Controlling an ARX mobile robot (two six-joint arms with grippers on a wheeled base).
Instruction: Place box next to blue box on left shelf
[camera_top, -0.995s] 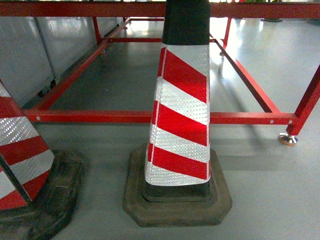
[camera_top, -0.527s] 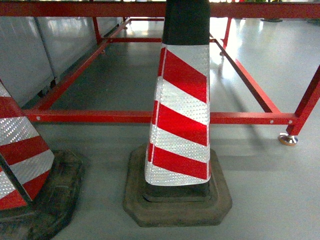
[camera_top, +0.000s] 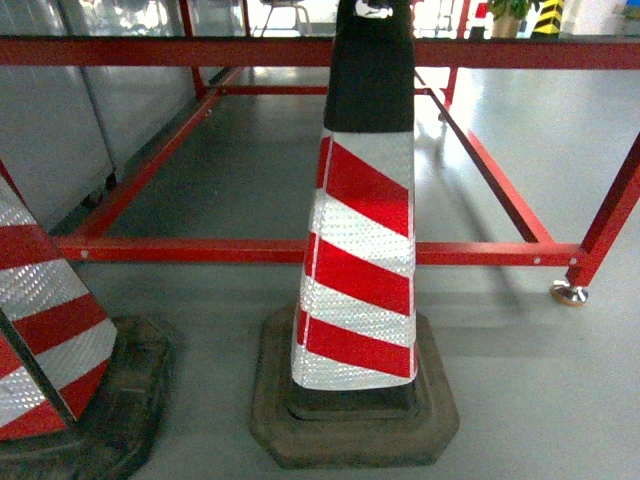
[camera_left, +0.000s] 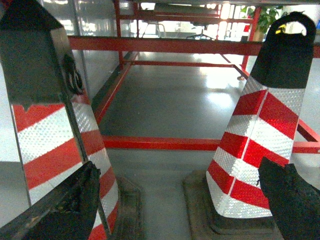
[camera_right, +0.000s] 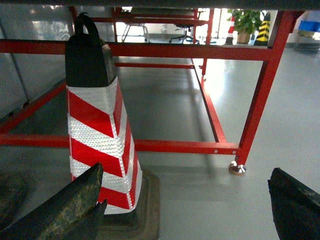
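Observation:
The box, the blue box and the left shelf are out of view in all three views. My left gripper (camera_left: 178, 172) is open, its dark fingers (camera_left: 65, 205) wide apart at the frame's bottom corners, holding nothing, with grey floor between them. My right gripper (camera_right: 186, 175) is also open and holds nothing, its fingers (camera_right: 70, 207) spread over bare floor. Neither gripper shows in the head view.
A red-and-white striped cone (camera_top: 362, 250) on a dark rubber base stands straight ahead, and a second cone (camera_top: 45, 320) stands at the left. Behind them runs a low red steel frame (camera_top: 200, 250) with a levelling foot (camera_top: 567, 292). Grey panels (camera_top: 50, 130) line the left. Grey floor lies to the right.
The head view has tilted up a little: the cone's black top and the room beyond the red frame now show, and the frame's rails sit lower in the picture.

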